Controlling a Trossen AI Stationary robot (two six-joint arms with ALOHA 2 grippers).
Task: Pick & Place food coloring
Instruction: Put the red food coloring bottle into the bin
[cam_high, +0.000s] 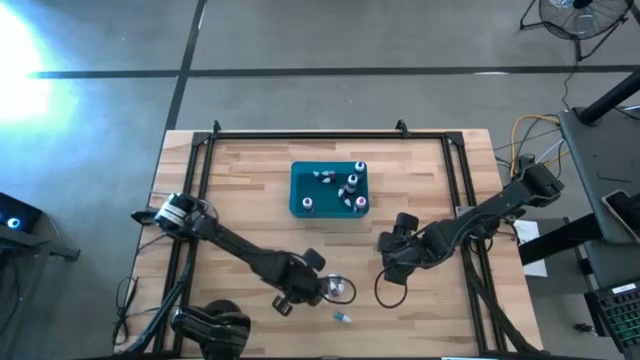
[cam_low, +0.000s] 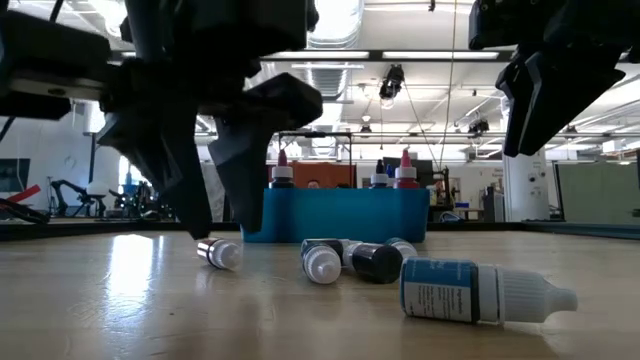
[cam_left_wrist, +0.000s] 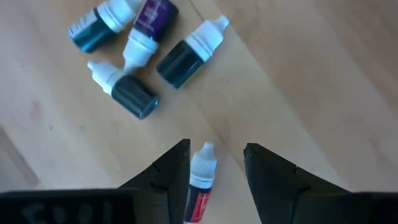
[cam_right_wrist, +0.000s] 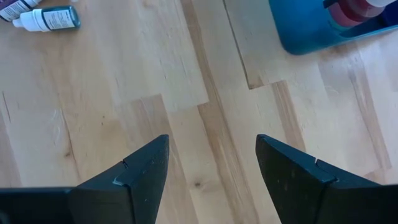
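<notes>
Small food coloring bottles with pale caps lie on their sides on the wooden table. Several form a cluster (cam_left_wrist: 140, 56) (cam_low: 360, 262), and a teal-labelled one (cam_low: 480, 292) (cam_high: 343, 317) lies alone nearer the front edge. More bottles stand in the teal bin (cam_high: 330, 190). My left gripper (cam_left_wrist: 214, 165) (cam_high: 305, 287) is open and low over the table. Its fingers stand on either side of a red-labelled bottle (cam_left_wrist: 200, 186) (cam_low: 218, 253), and I see no contact. My right gripper (cam_right_wrist: 211, 162) (cam_high: 395, 258) is open above bare wood, right of the cluster.
The teal bin (cam_low: 340, 215) sits at the table's middle toward the far side, and its corner (cam_right_wrist: 311, 37) shows in the right wrist view. A black frame rail (cam_high: 330, 134) runs along the table's far and side edges. Bare wood lies between the bin and the cluster.
</notes>
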